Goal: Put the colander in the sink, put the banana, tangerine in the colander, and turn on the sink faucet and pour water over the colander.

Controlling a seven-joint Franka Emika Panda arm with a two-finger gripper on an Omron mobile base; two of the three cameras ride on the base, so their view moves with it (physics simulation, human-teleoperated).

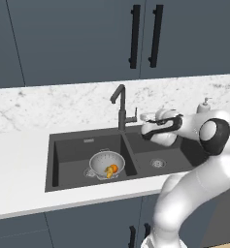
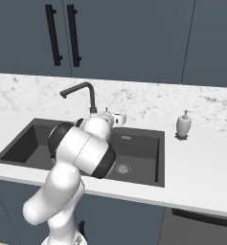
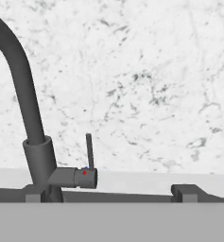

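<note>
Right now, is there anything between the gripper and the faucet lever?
No. In the hand view the stretch to the lever of the sink faucet is bare; the left base view shows the gripper just beside it, open.

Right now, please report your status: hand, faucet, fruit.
Hand open, empty, near faucet lever. Colander in left basin, banana and tangerine inside. No water running. Nothing blocking the lever.

Grey colander (image 1: 106,163) holding banana (image 1: 108,171) and tangerine (image 1: 114,168) sits in sink's (image 1: 68,145) left basin.
</note>
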